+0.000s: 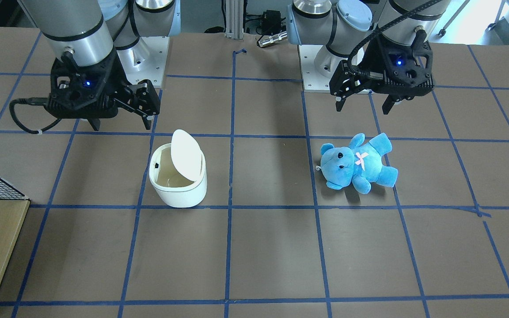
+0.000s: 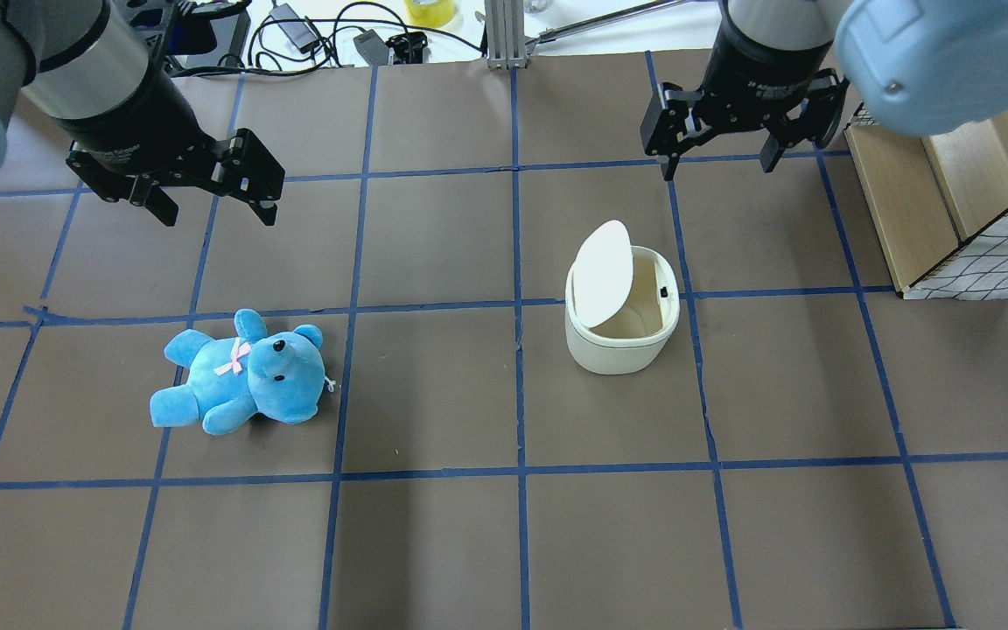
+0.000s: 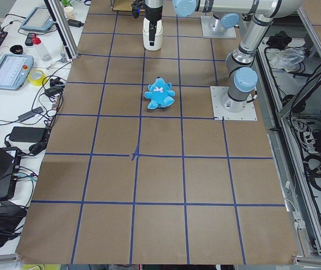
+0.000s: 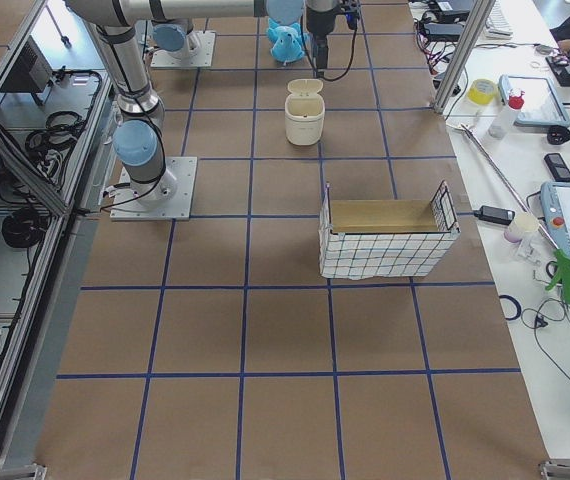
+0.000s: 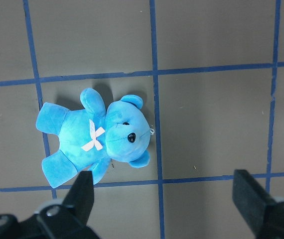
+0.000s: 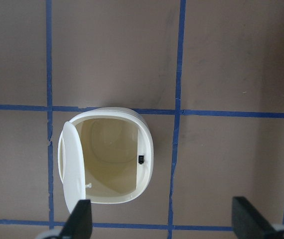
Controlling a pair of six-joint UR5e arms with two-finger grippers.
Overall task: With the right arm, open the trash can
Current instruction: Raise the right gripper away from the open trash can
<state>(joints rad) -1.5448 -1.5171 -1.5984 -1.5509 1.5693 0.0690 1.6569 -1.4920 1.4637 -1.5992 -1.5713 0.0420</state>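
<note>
The white trash can (image 1: 177,185) stands on the brown table with its flip lid (image 1: 187,154) tipped up, so the empty inside shows. It also shows in the overhead view (image 2: 622,346) and right wrist view (image 6: 147,149). My right gripper (image 1: 121,121) hangs open and empty above the table, behind the can and apart from it; it also shows overhead (image 2: 718,164) and in its wrist view (image 6: 162,219). My left gripper (image 2: 217,210) is open and empty above the blue teddy bear (image 2: 241,376), which lies on its back (image 5: 97,137).
A wire-sided wooden box (image 2: 950,201) stands at the table's right end beyond the can. Both arm bases (image 1: 144,62) sit at the robot's edge. Blue tape lines grid the table. Cables and tools lie off the far edge (image 2: 338,35).
</note>
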